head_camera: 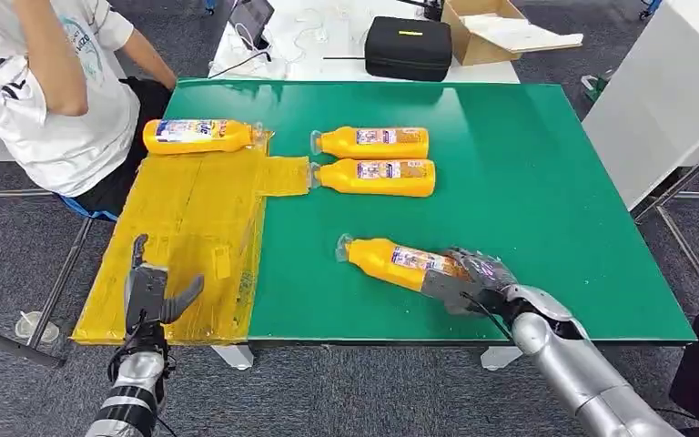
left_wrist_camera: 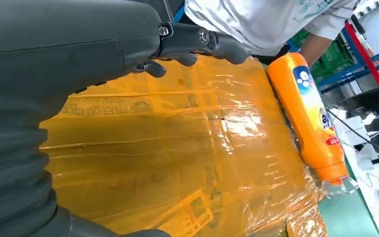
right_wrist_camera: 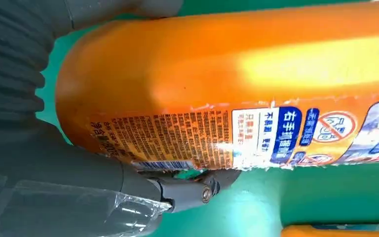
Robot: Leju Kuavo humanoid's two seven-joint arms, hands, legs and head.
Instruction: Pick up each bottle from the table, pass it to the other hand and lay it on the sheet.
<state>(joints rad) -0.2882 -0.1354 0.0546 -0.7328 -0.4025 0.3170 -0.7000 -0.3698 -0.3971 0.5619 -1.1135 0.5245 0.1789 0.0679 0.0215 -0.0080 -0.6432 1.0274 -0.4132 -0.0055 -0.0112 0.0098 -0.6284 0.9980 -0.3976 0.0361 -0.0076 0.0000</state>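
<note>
The right hand (head_camera: 470, 279) wraps the near bottle's (head_camera: 391, 261) base, apparently already gripping it, well right of the sheet (head_camera: 191, 228), over whose near edge the left hand (head_camera: 150, 293) waits spread and empty to receive it.

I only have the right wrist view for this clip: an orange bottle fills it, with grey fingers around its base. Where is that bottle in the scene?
Observer: In the head view the nearest bottle lies on its side on the green table, off the yellow sheet. The right hand wraps its base end.
Operator: Any bottles on the sheet already?
Observer: One, the far-left bottle, lies at the sheet's far edge, near a seated person.
Operator: How many remain on the green?
Observer: Two more, the paired bottles, lie side by side beyond the gripped one.
Operator: And the left hand?
Observer: The left hand hangs over the sheet's near end, fingers spread, holding nothing.
</note>
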